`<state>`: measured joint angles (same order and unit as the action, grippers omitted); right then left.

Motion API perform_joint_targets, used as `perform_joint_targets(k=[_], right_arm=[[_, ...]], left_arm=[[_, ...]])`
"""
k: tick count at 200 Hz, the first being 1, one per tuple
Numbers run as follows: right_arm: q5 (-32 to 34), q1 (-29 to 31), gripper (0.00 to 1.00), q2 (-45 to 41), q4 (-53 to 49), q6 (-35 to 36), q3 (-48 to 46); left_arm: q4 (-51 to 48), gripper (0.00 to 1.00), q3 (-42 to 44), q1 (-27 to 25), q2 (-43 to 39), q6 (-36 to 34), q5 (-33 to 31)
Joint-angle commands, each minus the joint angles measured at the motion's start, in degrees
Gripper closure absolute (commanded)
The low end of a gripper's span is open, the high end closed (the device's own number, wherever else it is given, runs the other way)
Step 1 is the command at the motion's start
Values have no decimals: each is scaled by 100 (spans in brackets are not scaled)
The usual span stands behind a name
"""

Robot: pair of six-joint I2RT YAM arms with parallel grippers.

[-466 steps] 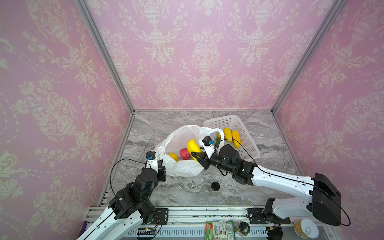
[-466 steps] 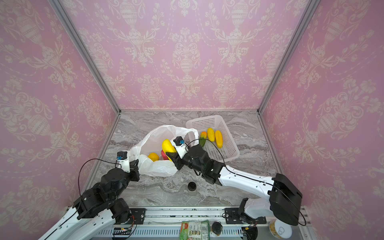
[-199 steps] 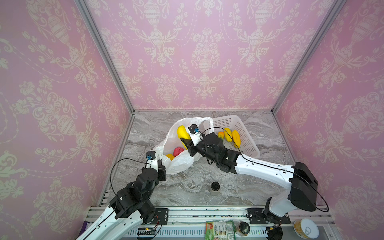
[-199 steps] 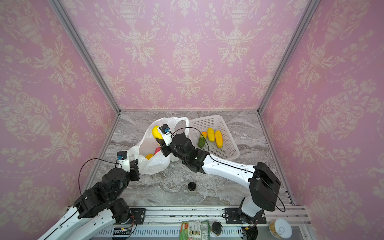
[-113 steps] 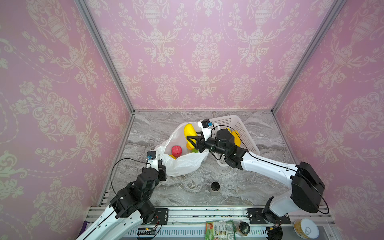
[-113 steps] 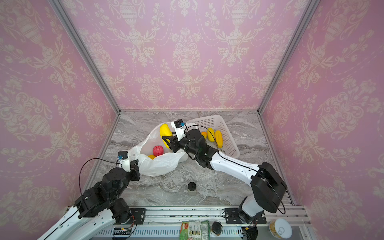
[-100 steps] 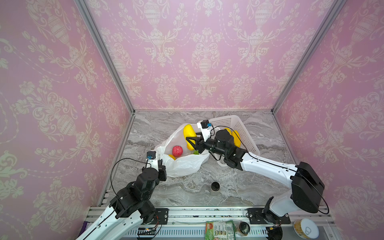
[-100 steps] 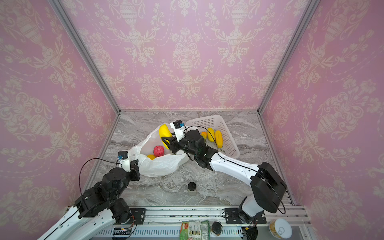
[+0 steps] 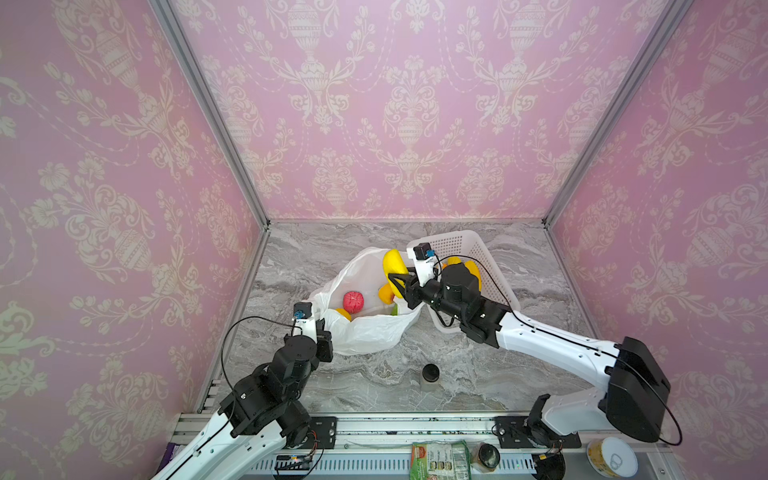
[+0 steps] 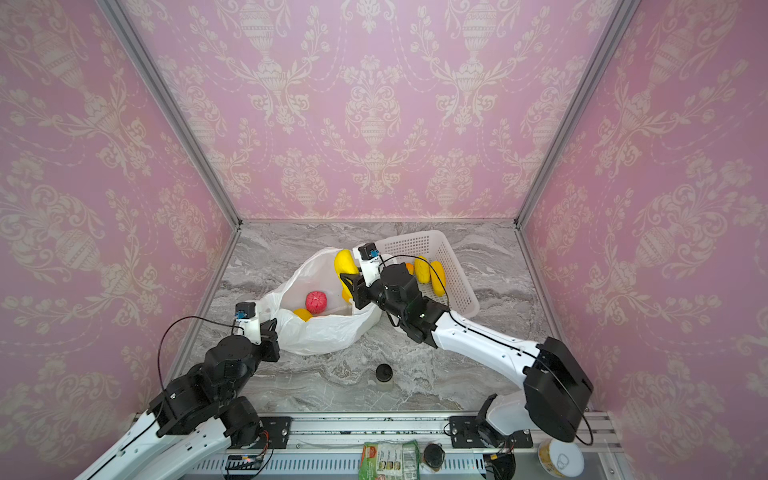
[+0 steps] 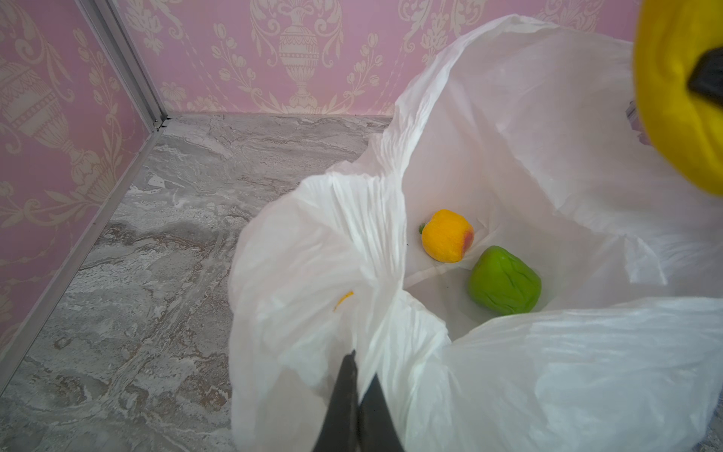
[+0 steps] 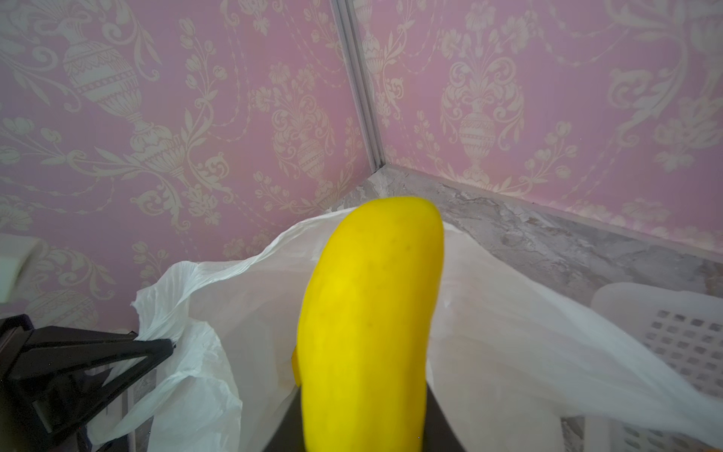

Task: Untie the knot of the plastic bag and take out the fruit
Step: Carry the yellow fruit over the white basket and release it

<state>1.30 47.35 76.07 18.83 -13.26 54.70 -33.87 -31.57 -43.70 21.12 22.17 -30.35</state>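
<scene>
**A:** In both top views, what is the right gripper [image 9: 397, 279] doing?

**B:** Its jaws are clamped on a long yellow fruit [image 9: 392, 262], raised over the open mouth of the plastic bag [image 9: 365, 334]. The white basket [image 9: 459, 243] sits just behind that gripper with two yellow pieces [image 10: 423, 268] in it, so I'd judge this one is bound there too.

**A:** And the left gripper [image 10: 271, 326]?

**B:** It is pinched tight on the bag's rim, probably to hold the mouth open and anchor the bag on the desk [image 9: 316, 257]. No knot shows, and the handles look undone. Between the two grippers, inside the bag, lie a pink-red fruit [image 9: 353, 302] and an orange-yellow one [image 9: 344, 313] beside it. A dark-lidded jar [image 9: 431, 371] stands alone, well apart from both grippers.

**A:** Left wrist view?

**B:** The fingers [image 11: 346, 399] meet with bag film nipped between them. Beyond them, on the bag's floor, a peach-coloured fruit [image 11: 448, 236] and a lumpy green one [image 11: 504, 280] lie close together. I cannot tell whether they touch.

**A:** Right wrist view?

**B:** The yellow fruit sticks out past the right gripper's jaws, with the bag's mouth spread beneath it and the basket wall close beside the gripper. Across the opening, the left gripper nips the rim.

**A:** How far along?

**B:** The untying looks finished. Several pieces remain in the bag.
</scene>
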Motion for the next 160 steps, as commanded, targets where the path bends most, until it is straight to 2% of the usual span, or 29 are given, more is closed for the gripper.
perform_joint_targets(k=[1,36,68,84,105,160], right_arm=[[896,-33,74,-1053,-58,468,-316],[2274,-350,75,-2171,-490,585,-957],[2599,-1172,74,-2258,-1200,-14,-1277],[2328,-1608,74,-1865,-1635,-467,-1278],[1541,-1997,72,-1051,-1879,-799,-1191],[1149,-2048,68,1146,-2485,-960,-378]], left_arm=[[29,100,45,-19,14,41,11],[25,100,40,-16,-3,24,-53],[20,100,46,-16,-8,45,0],[21,100,46,-16,-29,42,3],[20,100,46,-16,-25,46,-24],[12,100,55,-16,-98,55,30]])
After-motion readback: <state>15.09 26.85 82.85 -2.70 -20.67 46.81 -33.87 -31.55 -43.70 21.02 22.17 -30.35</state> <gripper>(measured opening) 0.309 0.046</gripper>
